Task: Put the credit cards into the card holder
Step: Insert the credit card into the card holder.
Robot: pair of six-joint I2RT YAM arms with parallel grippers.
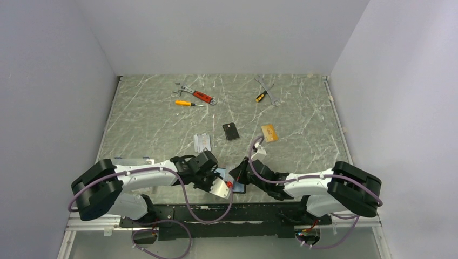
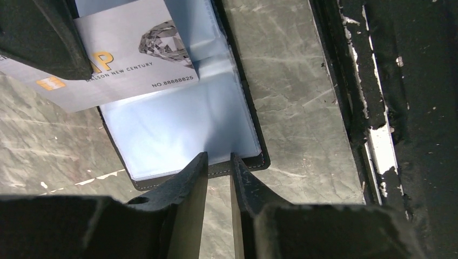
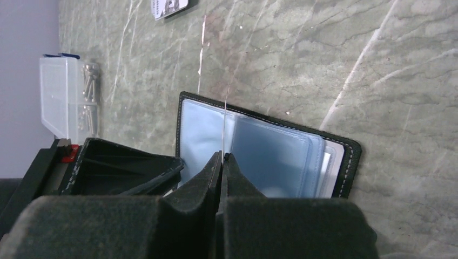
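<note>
Close to the front edge of the table (image 1: 151,118), between the two arms: the card holder (image 2: 178,129), open and flat, with clear sleeves facing up and a black stitched border all around. Along one long side only a narrow strip of bare marble, then the black rail (image 2: 378,108) of the table edge, so little room there.

Clamped in the right gripper (image 3: 222,162): the silver card (image 2: 135,59), with jaws pressed together on it. Seen edge-on as a thin line in the right wrist view. Held tilted above the far part of the holder, one corner over a sleeve, the rest sticking out over the marble. Not possible to tell whether any edge is already inside a sleeve.

Left gripper (image 2: 219,162) at the short near edge of the holder, tips over the stitched border, jaws only a narrow slit apart, nothing seen between them. Touching or just above: cannot tell.

Further out, well apart from the holder and from each other: a loose silver card (image 1: 202,142), a black card (image 1: 231,131) and a gold card (image 1: 269,133), each flat with free marble on all sides. A clear box (image 3: 62,97) near the left edge of the table. Hand tools (image 1: 197,96) near the far edge.
</note>
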